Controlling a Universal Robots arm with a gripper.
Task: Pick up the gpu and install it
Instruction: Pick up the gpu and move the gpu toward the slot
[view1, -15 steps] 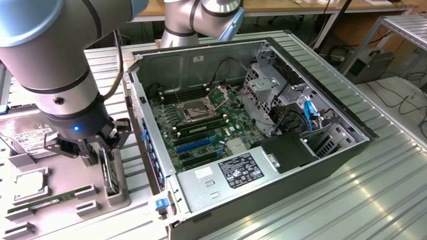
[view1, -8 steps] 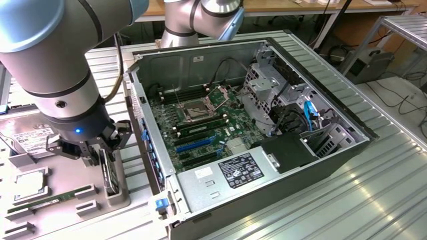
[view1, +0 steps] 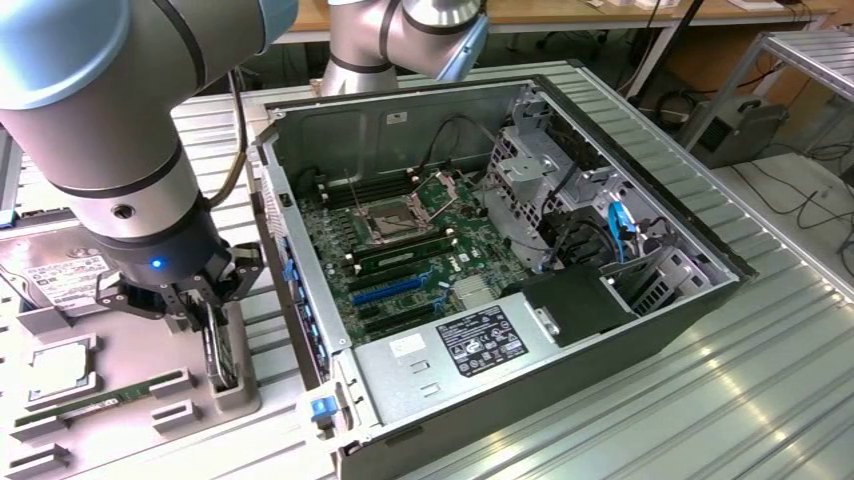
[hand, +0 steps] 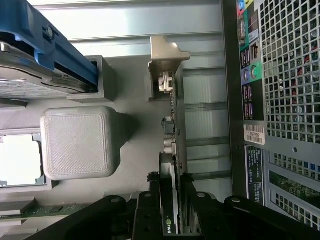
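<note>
The gpu (hand: 174, 150) stands on edge in a grey holder (hand: 125, 75), with its silvery-tan bracket (hand: 167, 55) at the end away from my gripper. In the wrist view my gripper (hand: 171, 192) straddles the card, one black finger beside each face, but it is not yet shut on it. In the exterior view the gripper (view1: 214, 335) is down on the gpu (view1: 222, 360), at the exterior view's left of the open computer case (view1: 694, 300). The card still sits in the holder (view1: 240, 395).
The grey fixture also holds a hard drive in a blue caddy (hand: 35, 55), a processor (view1: 56, 365) and a memory stick (view1: 94, 400). The case lies open with its motherboard (view1: 400, 255) and blue slots (view1: 394, 288) exposed. Its rear panel (hand: 285, 100) is close beside the card.
</note>
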